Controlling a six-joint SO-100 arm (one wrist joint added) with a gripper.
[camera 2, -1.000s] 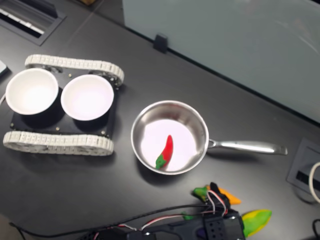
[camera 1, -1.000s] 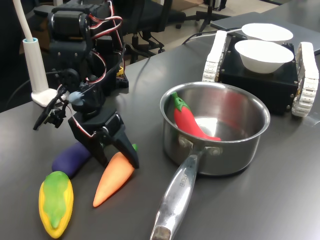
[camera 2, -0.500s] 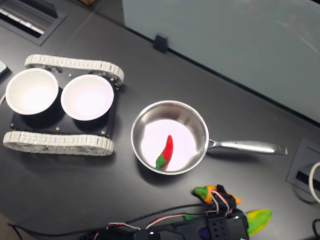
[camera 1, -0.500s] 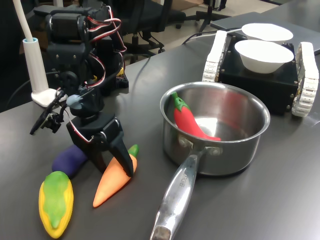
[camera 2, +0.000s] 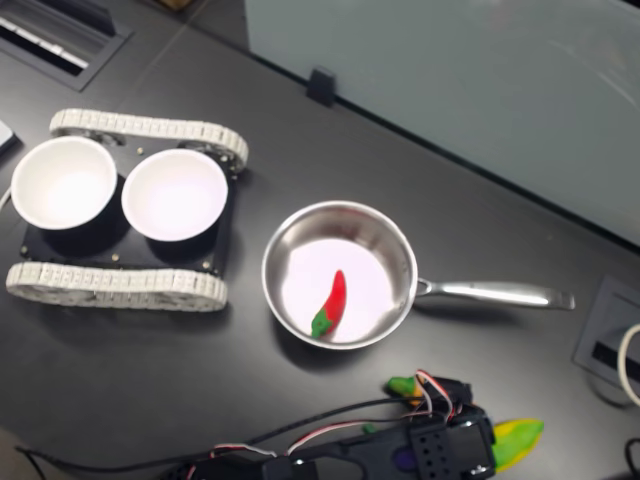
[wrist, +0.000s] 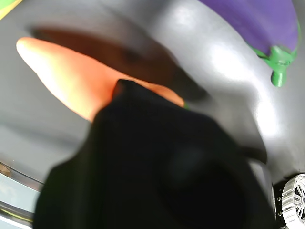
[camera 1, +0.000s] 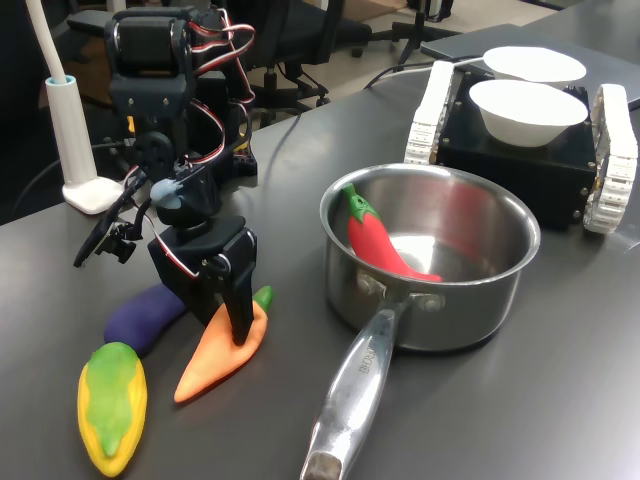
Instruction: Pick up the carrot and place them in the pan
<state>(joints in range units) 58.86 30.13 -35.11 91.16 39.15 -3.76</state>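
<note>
The carrot (camera 1: 222,350) lies on the table, the gripper (camera 1: 227,322) narrowed around its thick end: squeeze firmly before lifting toward the pan (camera 1: 480,290).

Arm: black SO-100 arm, folded, wrist pointing steeply down.
Gripper: black two-fingered gripper (camera 1: 228,318), fingers nearly together, tips low (closure unclear; blurred in the wrist view).
Wiring: red-and-white servo leads looped over the upper joints.

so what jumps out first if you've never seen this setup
The gripper pressed down onto the orange carrot on the dark table, at the first exterior view's left, beside a corn cob and a purple eggplant. Next, the shiny pan at centre, a red chili already inside.
</note>
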